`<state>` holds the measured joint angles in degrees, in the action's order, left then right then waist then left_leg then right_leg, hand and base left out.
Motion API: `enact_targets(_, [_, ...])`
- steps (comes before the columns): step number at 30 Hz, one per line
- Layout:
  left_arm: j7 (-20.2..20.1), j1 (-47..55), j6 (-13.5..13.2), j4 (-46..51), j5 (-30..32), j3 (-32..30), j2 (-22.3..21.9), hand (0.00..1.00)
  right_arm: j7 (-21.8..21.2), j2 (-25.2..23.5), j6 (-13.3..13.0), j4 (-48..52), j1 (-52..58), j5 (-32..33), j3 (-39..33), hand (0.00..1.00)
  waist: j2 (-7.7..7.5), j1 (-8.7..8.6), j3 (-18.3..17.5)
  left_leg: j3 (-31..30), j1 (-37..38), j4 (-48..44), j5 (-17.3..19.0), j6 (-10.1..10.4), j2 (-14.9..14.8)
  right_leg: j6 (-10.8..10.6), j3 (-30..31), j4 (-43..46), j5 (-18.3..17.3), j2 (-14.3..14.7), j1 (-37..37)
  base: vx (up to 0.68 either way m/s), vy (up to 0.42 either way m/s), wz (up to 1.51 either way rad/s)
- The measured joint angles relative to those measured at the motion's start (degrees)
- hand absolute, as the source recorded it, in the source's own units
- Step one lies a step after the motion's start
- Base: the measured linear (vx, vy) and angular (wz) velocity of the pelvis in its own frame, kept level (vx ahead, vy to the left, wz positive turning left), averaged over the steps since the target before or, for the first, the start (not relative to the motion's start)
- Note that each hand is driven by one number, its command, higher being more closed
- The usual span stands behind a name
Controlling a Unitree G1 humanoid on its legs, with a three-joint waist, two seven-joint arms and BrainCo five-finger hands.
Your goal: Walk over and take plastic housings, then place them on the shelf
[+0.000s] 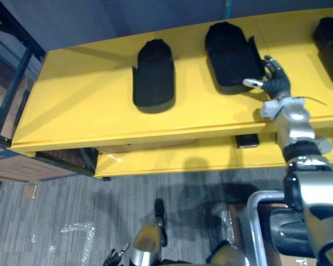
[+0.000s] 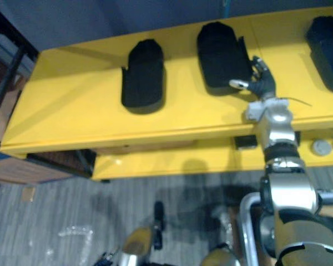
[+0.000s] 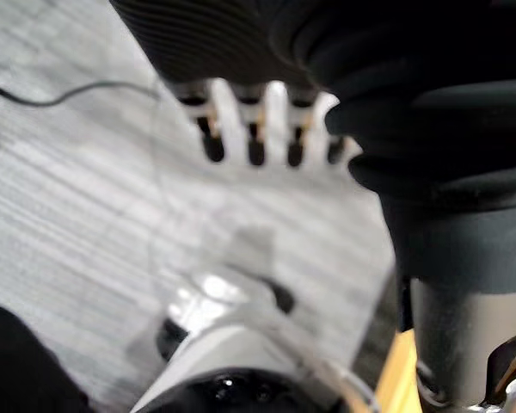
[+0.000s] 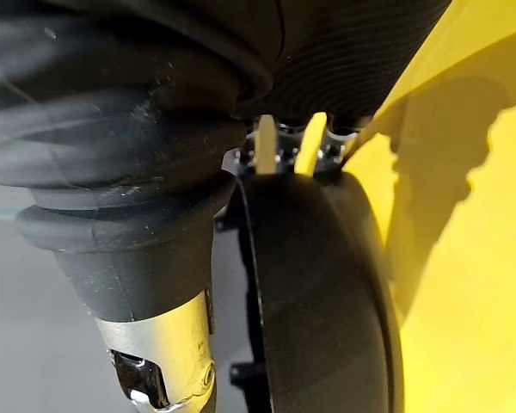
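**Right hand at the middle housing on the yellow shelf**

The middle housing (image 1: 230,52) lies flat on the top shelf (image 1: 83,105), its long side running from front to back. The right hand (image 1: 276,82) touches its right near corner, thumb stretched along the near edge. The right wrist view has the dark curved shell right up against the hand, and the hand is open, not gripping it.

The left housing (image 1: 154,72) lies apart from it on the same board, and the right housing (image 1: 330,41) sits well off at the far right. All three are black, rounded at the far end and squared at the near end, with a small notch on one side.

Bare yellow board lies between the housings, and a wide stretch is open to the left as far as the dark frame post (image 1: 14,83). A lower shelf (image 1: 172,158) juts out below the front edge and carries a small black block (image 1: 247,140) and round grey parts (image 2: 321,147).

The left hand (image 3: 275,103) hangs low over the grey floor (image 1: 72,210), its fingers straight and loose, holding nothing. A scrap of clear plastic (image 1: 77,230) lies on the floor.
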<state>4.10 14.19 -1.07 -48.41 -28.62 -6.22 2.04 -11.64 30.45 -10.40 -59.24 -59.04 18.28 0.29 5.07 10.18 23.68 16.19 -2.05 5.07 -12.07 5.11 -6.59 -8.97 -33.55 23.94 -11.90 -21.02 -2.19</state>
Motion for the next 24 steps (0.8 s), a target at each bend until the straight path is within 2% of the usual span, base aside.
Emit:
enact_targets(8, [-0.05,-0.72,0.01,-0.71,0.29,0.05,0.37,0.0,-1.15,-0.52,-1.01,0.81,1.37,-0.02,0.28,0.0,-0.17,-0.01,-0.07,1.69,0.15,0.01,0.0,0.0,-0.51,-0.02,0.74,-1.75,1.56,0.59,-0.21,0.0,0.01,-0.06])
enact_targets(12, [-0.16,-0.74,0.08,-1.3,0.43,0.23,1.33,0.0,-0.86,-1.23,-1.04,2.17,3.27,-2.66,0.51,0.0,-1.28,-0.04,-0.64,1.72,0.26,0.01,-0.01,0.0,-0.76,0.02,0.69,-2.91,2.12,1.17,-0.78,0.0,0.0,0.0])
enact_targets(16, [-0.37,-0.85,0.07,-1.73,0.48,0.25,1.87,0.0,3.44,-2.35,-2.2,2.46,4.46,-6.01,1.87,0.0,-2.3,-0.05,-1.17,1.78,0.38,0.05,0.08,0.08,-0.73,0.06,0.69,-3.47,2.21,1.33,-0.98,0.0,0.0,0.0])
enact_targets(17, [-0.39,-0.9,-0.01,-2.03,0.48,0.25,1.92,0.0,8.34,-3.03,-3.95,2.45,4.85,-8.0,2.78,0.0,-2.39,-0.04,-1.22,1.85,0.36,0.06,0.15,0.14,-0.76,0.01,0.7,-3.83,2.49,1.61,-1.06,0.0,0.0,0.0])
enact_targets(19, [-0.37,-0.9,-0.11,-2.38,0.44,0.26,1.92,0.0,14.15,-3.71,-7.35,2.48,4.99,-10.71,2.67,0.0,-2.39,-0.08,-1.22,1.92,0.24,0.06,0.16,0.12,-0.81,-0.04,0.71,-4.3,2.82,1.89,-1.06,0.0,0.004,-0.02])
enact_targets(20, [-0.34,-0.88,-0.24,-2.45,0.44,0.26,1.92,0.0,21.09,-4.2,-11.71,4.13,5.06,-13.74,1.76,0.0,-2.39,-0.09,-1.22,2.05,0.02,0.06,0.21,0.03,-0.91,0.01,0.71,-5.16,3.42,2.13,-1.08,0.0,0.019,-0.04])
enact_targets(21, [-0.33,-0.88,-0.44,-2.46,0.45,0.31,1.91,0.0,23.7,-4.43,-13.11,5.85,5.23,-15.38,0.81,0.0,-2.39,-0.11,-1.22,2.13,-0.02,0.06,0.23,-0.02,-0.91,-0.02,0.73,-5.46,3.68,2.16,-1.13,0.02,0.026,-0.05])
enact_targets(22, [-0.27,-0.91,-1.89,-2.52,0.47,0.56,1.92,0.0,29.21,-4.92,-17.22,11.87,6.23,-18.21,-1.61,0.0,-2.44,-0.23,-1.25,2.29,0.0,0.05,0.27,-0.09,-0.86,-0.31,0.75,-6.07,4.2,2.19,-1.44,0.0,0.0,0.0])
enact_targets(23, [-0.26,-0.93,-2.21,-2.51,0.47,0.59,1.92,0.0,29.88,-4.96,-18.03,13.06,6.47,-18.48,-1.92,0.0,-2.46,-0.27,-1.26,2.29,0.01,0.05,0.28,-0.11,-0.85,-0.37,0.74,-6.16,4.24,2.18,-1.5,0.0,0.0,0.0])
enact_targets(24, [-0.21,-0.99,-3.48,-2.5,0.44,0.69,1.93,0.0,31.78,-5.35,-20.6,18.06,7.58,-19.32,-2.83,0.0,-2.63,-0.5,-1.37,2.43,0.07,0.05,0.28,-0.11,-0.7,-0.47,0.7,-6.75,4.56,2.17,-1.83,0.0,0.0,0.0])
